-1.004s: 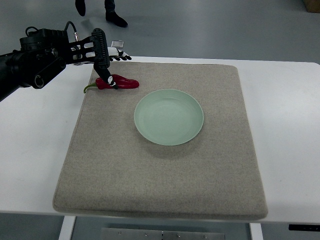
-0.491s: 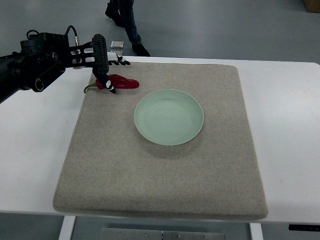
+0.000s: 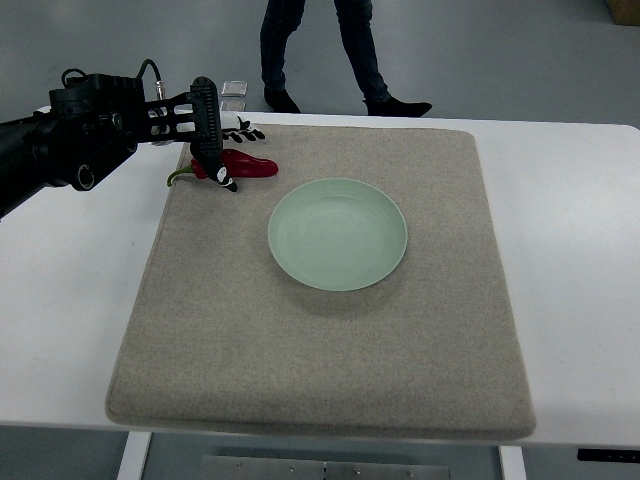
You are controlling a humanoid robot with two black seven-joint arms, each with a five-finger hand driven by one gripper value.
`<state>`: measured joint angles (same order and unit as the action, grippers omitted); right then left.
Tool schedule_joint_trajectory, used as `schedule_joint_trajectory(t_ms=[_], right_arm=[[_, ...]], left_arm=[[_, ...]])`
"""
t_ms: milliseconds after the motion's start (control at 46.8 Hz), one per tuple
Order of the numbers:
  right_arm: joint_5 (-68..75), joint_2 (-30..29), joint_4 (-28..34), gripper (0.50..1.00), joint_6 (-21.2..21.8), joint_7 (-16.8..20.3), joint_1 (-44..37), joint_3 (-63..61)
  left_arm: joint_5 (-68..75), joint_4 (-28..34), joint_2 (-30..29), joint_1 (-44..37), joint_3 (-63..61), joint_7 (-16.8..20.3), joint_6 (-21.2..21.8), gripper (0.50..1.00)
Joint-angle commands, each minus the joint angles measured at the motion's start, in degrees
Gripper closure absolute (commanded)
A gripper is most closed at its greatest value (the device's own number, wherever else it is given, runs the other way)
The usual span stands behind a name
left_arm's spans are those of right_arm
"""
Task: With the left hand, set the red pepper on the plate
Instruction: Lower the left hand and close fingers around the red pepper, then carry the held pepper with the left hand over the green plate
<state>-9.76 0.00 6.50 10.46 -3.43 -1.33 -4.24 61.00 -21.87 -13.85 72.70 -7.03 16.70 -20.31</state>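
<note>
Left hand (image 3: 212, 140) at the mat's (image 3: 320, 360) far-left corner, fingers (image 3: 226, 178) open around the red pepper's (image 3: 243, 165) stem end, not yet pinching it; the pepper lies on the mat, just beside the empty plate (image 3: 338, 233), not yet lifted; white counter (image 3: 70, 300) beneath; a person's legs (image 3: 330, 50) beyond.

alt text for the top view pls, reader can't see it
The robot's left hand is on a red pepper lying at the far left of a beige mat, beside an empty pale green plate at the mat's centre. A person's legs stand beyond the white table.
</note>
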Motion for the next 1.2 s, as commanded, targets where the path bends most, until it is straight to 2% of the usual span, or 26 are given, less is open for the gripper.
schedule_joint_trajectory(t_ms=[0, 235, 363, 513, 577, 619, 662, 769, 833, 1175], right_arm=[[0.0, 0.0, 0.0, 0.568, 0.0, 0.0, 0.0, 0.0], [0.0, 0.0, 0.0, 0.568, 0.0, 0.0, 0.0, -0.1], [0.0, 0.0, 0.0, 0.568, 0.0, 0.0, 0.0, -0.1], [0.0, 0.0, 0.0, 0.568, 0.0, 0.0, 0.0, -0.1], [0.0, 0.0, 0.0, 0.568, 0.0, 0.0, 0.0, 0.0], [0.0, 0.0, 0.0, 0.568, 0.0, 0.0, 0.0, 0.0], [0.0, 0.0, 0.0, 0.568, 0.0, 0.0, 0.0, -0.1], [0.0, 0.0, 0.0, 0.568, 0.0, 0.0, 0.0, -0.1], [0.0, 0.0, 0.0, 0.568, 0.0, 0.0, 0.0, 0.0], [0.0, 0.0, 0.0, 0.568, 0.0, 0.0, 0.0, -0.1]], left_arm=[[0.0, 0.1, 0.1, 0.0, 0.0, 0.0, 0.0, 0.619], [0.0, 0.2, 0.5, -0.1, 0.0, -0.1, 0.0, 0.729], [0.1, 0.3, 0.5, -0.3, 0.0, -0.1, 0.0, 0.806], [0.0, 1.0, 0.6, -0.3, 0.0, -0.2, 0.0, 0.846], [0.1, 1.0, 0.6, -0.3, 0.0, -0.2, 0.0, 0.911], [0.0, 1.0, 0.6, -0.3, 0.0, -0.2, 0.0, 0.915], [0.1, 1.0, 0.6, -0.3, 0.0, -0.2, 0.0, 0.945], [0.1, 1.0, 0.6, -0.3, 0.0, -0.2, 0.0, 0.982], [0.1, 1.0, 0.6, -0.3, 0.0, -0.2, 0.0, 1.0], [-1.1, 1.0, 0.5, 0.5, 0.3, -0.3, -0.2, 1.0]])
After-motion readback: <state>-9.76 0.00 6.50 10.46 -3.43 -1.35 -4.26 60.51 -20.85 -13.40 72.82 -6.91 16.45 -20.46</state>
